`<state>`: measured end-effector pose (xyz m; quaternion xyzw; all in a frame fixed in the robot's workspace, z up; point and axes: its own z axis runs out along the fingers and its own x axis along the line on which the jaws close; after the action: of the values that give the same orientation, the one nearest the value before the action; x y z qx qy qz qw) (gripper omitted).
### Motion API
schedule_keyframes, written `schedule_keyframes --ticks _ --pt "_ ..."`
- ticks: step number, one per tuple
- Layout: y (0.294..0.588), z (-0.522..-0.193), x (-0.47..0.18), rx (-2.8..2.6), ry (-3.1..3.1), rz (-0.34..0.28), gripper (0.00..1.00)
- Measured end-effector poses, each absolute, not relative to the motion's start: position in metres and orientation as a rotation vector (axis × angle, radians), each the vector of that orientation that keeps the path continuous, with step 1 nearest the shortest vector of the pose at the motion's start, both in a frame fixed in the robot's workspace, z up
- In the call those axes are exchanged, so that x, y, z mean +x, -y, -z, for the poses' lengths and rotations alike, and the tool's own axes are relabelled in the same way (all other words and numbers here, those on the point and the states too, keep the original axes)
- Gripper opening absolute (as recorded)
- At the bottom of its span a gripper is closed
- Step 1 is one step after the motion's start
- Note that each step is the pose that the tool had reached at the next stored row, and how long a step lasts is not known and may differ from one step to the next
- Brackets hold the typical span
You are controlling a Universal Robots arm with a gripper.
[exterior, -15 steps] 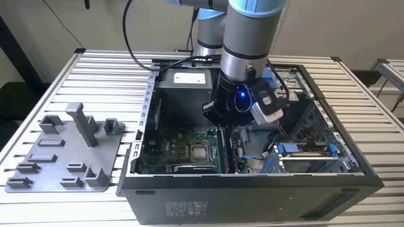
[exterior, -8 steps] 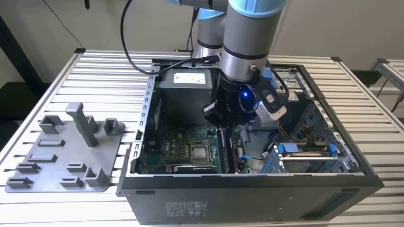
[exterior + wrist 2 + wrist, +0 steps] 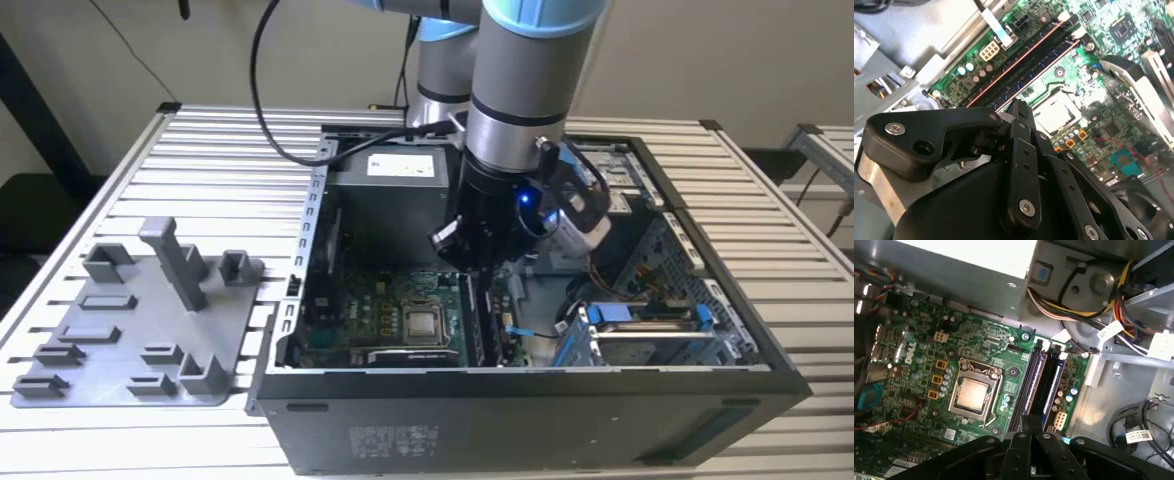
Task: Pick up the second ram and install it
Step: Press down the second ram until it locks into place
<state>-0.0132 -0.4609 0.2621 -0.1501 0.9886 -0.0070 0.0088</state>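
Slatted metal tabletop (image 3: 200, 140) carried an open computer case (image 3: 534, 395) in the exterior view, with pale walls behind it. Inside the case, the second ram (image 3: 1049, 382) appeared to be the long dark strip standing in the memory slots (image 3: 1030, 385) just beside the processor (image 3: 972, 392). It ran along a blue-edged slot (I could not tell whether it was fully seated). In the second wrist view the same dark strip (image 3: 1026, 67) lay between a red line and a blue line on the green motherboard (image 3: 1094, 100). In the exterior view it showed as a dark bar (image 3: 497, 320) directly below the arm's tool.

Over it hung the gripper (image 3: 1029, 420), its black fingers drawn together to a narrow tip (image 3: 1017, 106). The jaws looked closed, and whether anything thin was pinched between them or they merely touched the strip could not be made out. From outside, the gripper (image 3: 467, 262) stood low in the case, under the grey and blue robot arm (image 3: 527, 70).

Beyond the slots sat the power supply (image 3: 407, 170) at the back of the case, with bundled yellow and black cables (image 3: 1094, 310) nearby. On the exterior view's left, close beside the case, a grey holder tray (image 3: 134, 330) with upright blocks rested on the table.
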Motion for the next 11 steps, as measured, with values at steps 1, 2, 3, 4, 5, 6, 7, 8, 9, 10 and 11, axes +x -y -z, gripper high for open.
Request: schedule_keyframes --ticks 1,2,3,4,5,6,7,8,9,10,11 --pt "0.4609 -0.2621 -0.0132 -0.497 -3.084 0.022 0.11" --pt "0.4609 -0.2621 -0.0132 -0.525 -3.079 0.021 0.11" --pt "0.4609 -0.2622 -0.0132 -0.553 -3.074 0.021 0.11" --pt "0.4609 -0.2621 -0.0132 -0.581 -3.069 0.021 0.11" --pt "0.4609 -0.2621 -0.0132 -0.609 -3.064 0.021 0.11" --pt "0.4609 -0.2621 -0.0131 -0.637 -3.058 0.020 0.11" --pt "0.4609 -0.2621 -0.0132 -0.664 -3.052 0.020 0.11" --pt "0.4609 -0.2621 -0.0132 -0.692 -3.046 0.020 0.11" --pt "0.4609 -0.2621 -0.0132 -0.719 -3.039 0.020 0.11" --pt "0.4609 -0.2621 -0.0132 -0.746 -3.032 0.019 0.11" --pt "0.4609 -0.2621 -0.0132 -0.774 -3.025 0.019 0.11"
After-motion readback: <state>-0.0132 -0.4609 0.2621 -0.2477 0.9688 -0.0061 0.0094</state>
